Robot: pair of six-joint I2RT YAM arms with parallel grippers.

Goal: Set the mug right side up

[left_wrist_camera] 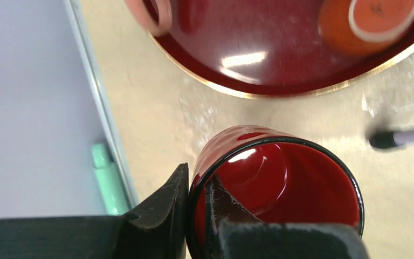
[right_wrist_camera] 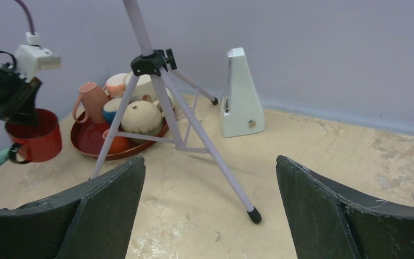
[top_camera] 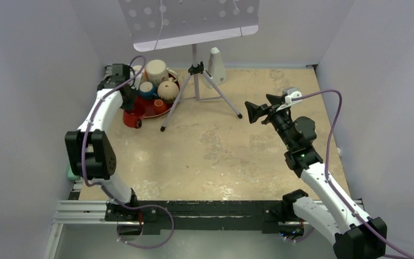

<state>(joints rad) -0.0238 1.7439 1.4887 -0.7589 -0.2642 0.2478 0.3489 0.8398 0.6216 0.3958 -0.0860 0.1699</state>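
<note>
The red mug [left_wrist_camera: 280, 178] stands mouth up just off the front left of the red tray [left_wrist_camera: 280, 65]; I cannot tell whether it rests on the table or hangs just above it. My left gripper [left_wrist_camera: 197, 178] is shut on its rim, one finger inside the wall and one outside. From above, the mug [top_camera: 132, 118] sits under the left gripper [top_camera: 129, 101]. The right wrist view shows the mug [right_wrist_camera: 35, 141] with its handle pointing left. My right gripper [top_camera: 259, 109] hovers open at mid right, far from the mug, with nothing between its fingers [right_wrist_camera: 102, 210].
The tray [top_camera: 150, 110] holds several cups and bowls, among them an upturned orange cup [left_wrist_camera: 369, 21] and a pink mug [right_wrist_camera: 90, 100]. A tripod stand [top_camera: 196, 81] straddles the tray's right side. A white metronome [top_camera: 215, 67] stands at the back. A green object [left_wrist_camera: 108, 178] lies at the table's left edge.
</note>
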